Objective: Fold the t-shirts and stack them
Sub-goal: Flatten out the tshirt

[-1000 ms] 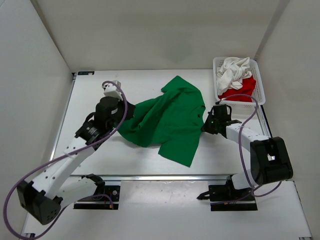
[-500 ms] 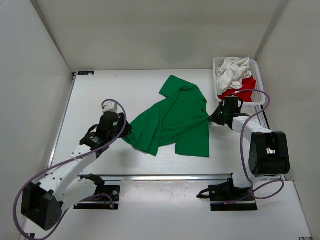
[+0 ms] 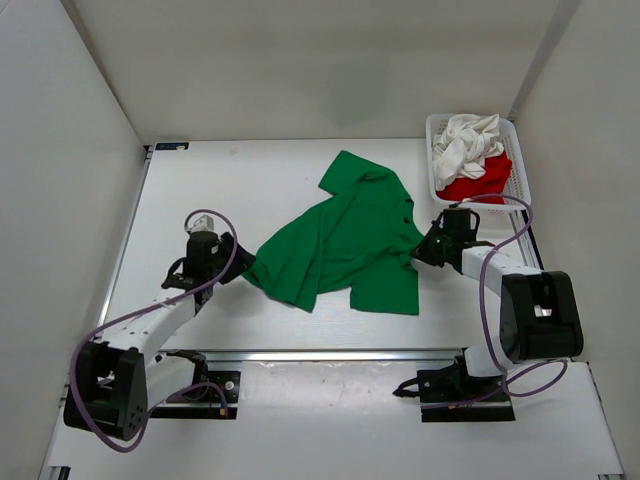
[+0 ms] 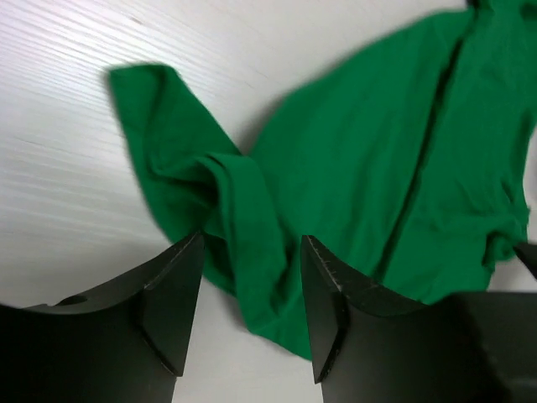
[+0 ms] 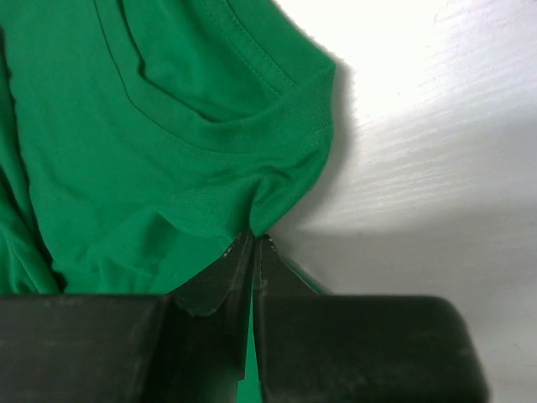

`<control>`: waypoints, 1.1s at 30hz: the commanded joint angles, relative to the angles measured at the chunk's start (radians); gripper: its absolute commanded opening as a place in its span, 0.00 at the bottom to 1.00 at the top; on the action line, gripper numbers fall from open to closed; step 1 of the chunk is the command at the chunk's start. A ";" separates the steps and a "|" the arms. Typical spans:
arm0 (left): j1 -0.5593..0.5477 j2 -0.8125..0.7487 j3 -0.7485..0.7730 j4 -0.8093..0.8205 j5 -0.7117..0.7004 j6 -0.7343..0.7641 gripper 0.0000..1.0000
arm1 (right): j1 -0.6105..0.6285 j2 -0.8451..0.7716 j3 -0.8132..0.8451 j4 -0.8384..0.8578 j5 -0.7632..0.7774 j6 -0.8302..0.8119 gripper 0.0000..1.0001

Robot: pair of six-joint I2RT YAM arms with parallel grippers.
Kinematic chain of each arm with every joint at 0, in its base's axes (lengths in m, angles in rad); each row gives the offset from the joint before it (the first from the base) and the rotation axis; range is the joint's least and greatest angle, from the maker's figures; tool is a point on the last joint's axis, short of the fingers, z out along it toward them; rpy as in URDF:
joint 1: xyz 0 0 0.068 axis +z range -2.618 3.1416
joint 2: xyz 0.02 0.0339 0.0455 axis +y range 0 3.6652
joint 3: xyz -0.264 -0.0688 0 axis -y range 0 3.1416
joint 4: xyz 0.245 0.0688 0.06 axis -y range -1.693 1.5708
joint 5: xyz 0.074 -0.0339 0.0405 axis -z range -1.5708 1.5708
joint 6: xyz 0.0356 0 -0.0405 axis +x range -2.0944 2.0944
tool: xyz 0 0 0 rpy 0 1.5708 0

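The green t-shirt [image 3: 340, 245] lies crumpled in the middle of the table [image 3: 200, 180]. The left gripper [image 4: 252, 311] is at the shirt's left edge. Its two fingers [image 4: 172, 294] are spread apart. A fold of green cloth lies on the table between them, not squeezed. The right gripper [image 5: 253, 252] is at the shirt's right side, near the collar. Its fingers are pressed together and pinch a bit of green cloth. The white t-shirt [image 3: 468, 140] and the red t-shirt [image 3: 478, 185] are bunched in the basket [image 3: 520, 175] at the far right, white on top.
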 commanded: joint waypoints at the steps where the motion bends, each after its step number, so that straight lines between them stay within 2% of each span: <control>1: -0.070 0.004 -0.031 0.081 0.041 -0.031 0.61 | 0.003 -0.026 -0.017 0.064 -0.012 0.009 0.01; 5: -0.062 0.092 -0.030 0.145 0.063 -0.028 0.58 | -0.002 -0.031 -0.052 0.070 -0.015 0.015 0.00; 6: -0.064 0.102 -0.014 0.160 0.058 -0.017 0.54 | -0.005 -0.040 -0.049 0.067 -0.004 0.012 0.00; 8: -0.067 0.170 0.015 0.177 0.043 -0.005 0.42 | -0.009 -0.061 -0.072 0.073 -0.009 0.016 0.00; 10: -0.050 0.219 0.061 0.185 0.044 0.000 0.24 | -0.009 -0.080 -0.068 0.072 -0.004 0.015 0.01; 15: 0.052 0.361 0.183 0.190 0.051 0.023 0.00 | -0.014 -0.091 -0.075 0.066 -0.018 0.024 0.00; 18: 0.140 0.437 0.285 0.189 0.078 0.018 0.00 | 0.012 -0.104 -0.090 0.058 -0.015 0.033 0.00; 21: 0.169 0.486 0.364 0.165 0.092 0.021 0.01 | 0.018 -0.112 -0.106 0.047 -0.004 0.030 0.00; 22: 0.182 0.507 0.403 0.148 0.107 0.015 0.08 | 0.014 -0.121 -0.126 0.041 -0.007 0.029 0.00; 23: 0.186 0.520 0.433 0.133 0.141 0.014 0.24 | 0.009 -0.124 -0.129 0.052 -0.010 0.035 0.00; 26: 0.171 0.482 0.417 0.131 0.147 0.010 0.43 | 0.004 -0.117 -0.137 0.056 -0.013 0.027 0.00; 28: 0.112 0.399 0.360 0.113 0.086 0.036 0.44 | 0.014 -0.121 -0.130 0.057 -0.010 0.018 0.00; 30: 0.058 0.266 0.253 0.094 -0.023 0.041 0.39 | 0.009 -0.120 -0.135 0.061 -0.013 0.018 0.01; 32: -0.033 0.168 0.152 0.101 -0.023 0.034 0.37 | 0.006 -0.121 -0.144 0.070 -0.030 0.026 0.00; 33: -0.066 0.126 0.106 0.094 -0.067 0.029 0.36 | 0.007 -0.114 -0.140 0.069 -0.033 0.023 0.00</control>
